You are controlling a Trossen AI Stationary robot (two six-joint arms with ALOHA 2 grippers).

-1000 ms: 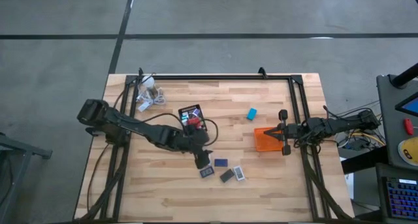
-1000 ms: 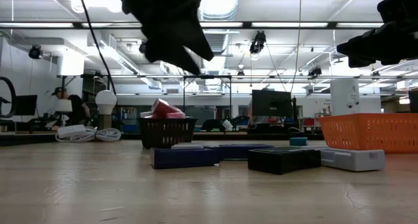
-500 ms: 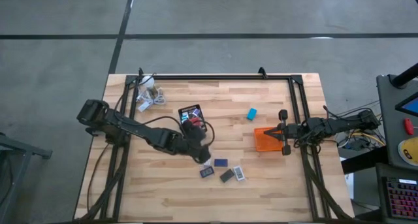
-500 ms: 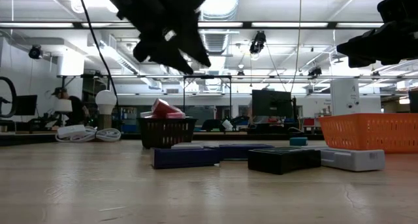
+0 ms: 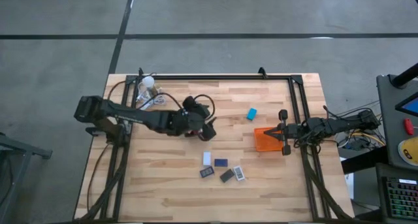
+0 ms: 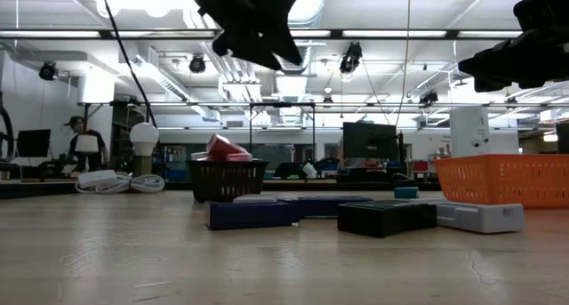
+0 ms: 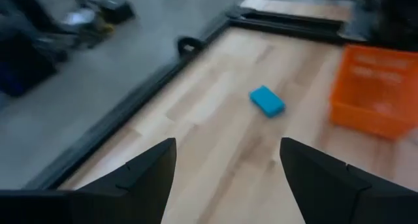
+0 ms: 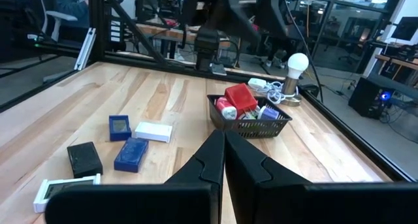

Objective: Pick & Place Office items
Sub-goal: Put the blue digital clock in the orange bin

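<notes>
Hovering over the plank table [image 5: 170, 191], the left tool [image 7: 227, 168] is spread; the right tool [image 8: 223, 162] is pressed together.

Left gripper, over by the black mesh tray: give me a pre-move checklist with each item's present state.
1. Left gripper open: ok, a wide gap shows between its fingers in the left wrist view.
2. Left gripper empty: ok, nothing between its fingers.
3. Loose items reachable: ok, white block and blue block lie apart on the table.
4. Black mesh tray has room: cannot tell, red pieces heap above its rim.
5. Right gripper out of the way: ok, waiting by the orange tray.
</notes>
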